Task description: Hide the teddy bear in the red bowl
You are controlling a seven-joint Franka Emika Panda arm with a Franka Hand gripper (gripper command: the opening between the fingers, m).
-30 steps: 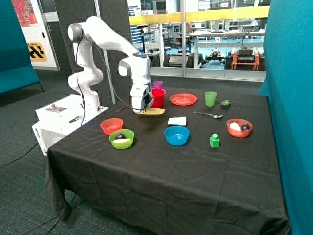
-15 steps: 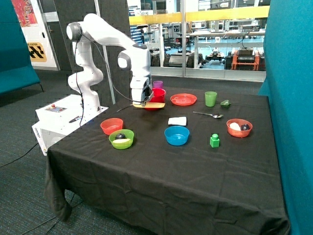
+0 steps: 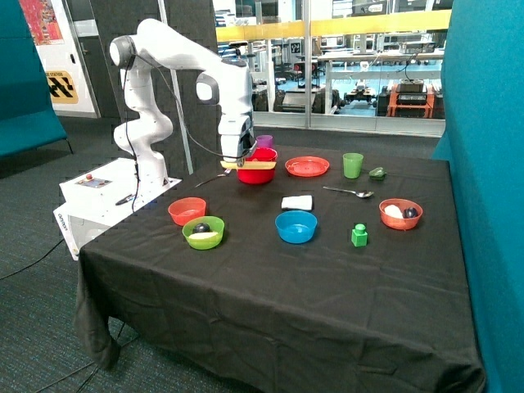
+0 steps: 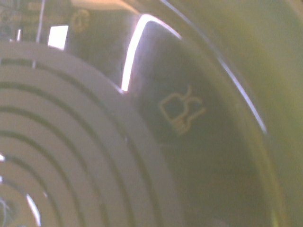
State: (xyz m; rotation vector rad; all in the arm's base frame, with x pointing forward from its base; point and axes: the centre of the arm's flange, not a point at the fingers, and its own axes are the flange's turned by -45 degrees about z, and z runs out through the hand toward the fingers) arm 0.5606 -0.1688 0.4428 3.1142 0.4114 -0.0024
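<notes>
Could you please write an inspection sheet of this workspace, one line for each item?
Surface: table under a black cloth, with dishes on it.
Job's things: red bowl at the far side; a yellow plate is held at its rim; teddy bear not seen.
Clutter: blue bowl, green bowl, two orange bowls, orange plate, green cup, spoon, green block, white cloth.
Gripper: gripper shut on the yellow plate.
Cables: one black cable along the arm.
Surroundings: teal partitions, glass wall, carpet.
</notes>
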